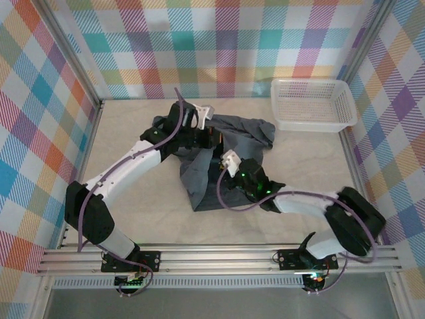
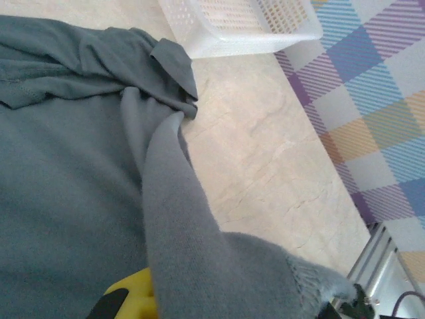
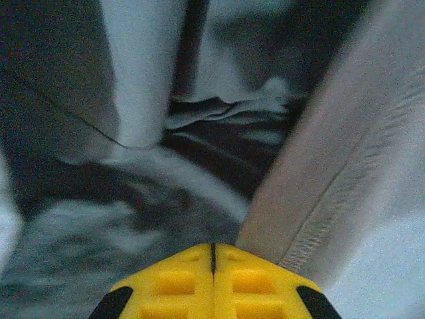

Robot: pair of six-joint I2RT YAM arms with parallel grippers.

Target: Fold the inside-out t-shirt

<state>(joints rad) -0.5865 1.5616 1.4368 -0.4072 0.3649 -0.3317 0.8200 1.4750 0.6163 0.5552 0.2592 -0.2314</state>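
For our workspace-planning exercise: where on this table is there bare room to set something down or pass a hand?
Free: the table this side of the t-shirt, between the left arm and right arm; also between the basket and the right arm. Crowded: the middle, where both arms meet.

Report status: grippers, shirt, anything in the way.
Left gripper draped in cloth, grip unclear. Right gripper shut, amid folds. T-shirt bunched, not yet folded. White basket close by its sleeve.

Right jaws flush together.

Crumpled t-shirt (image 1: 247, 130) central; white basket (image 1: 312, 123) far right.
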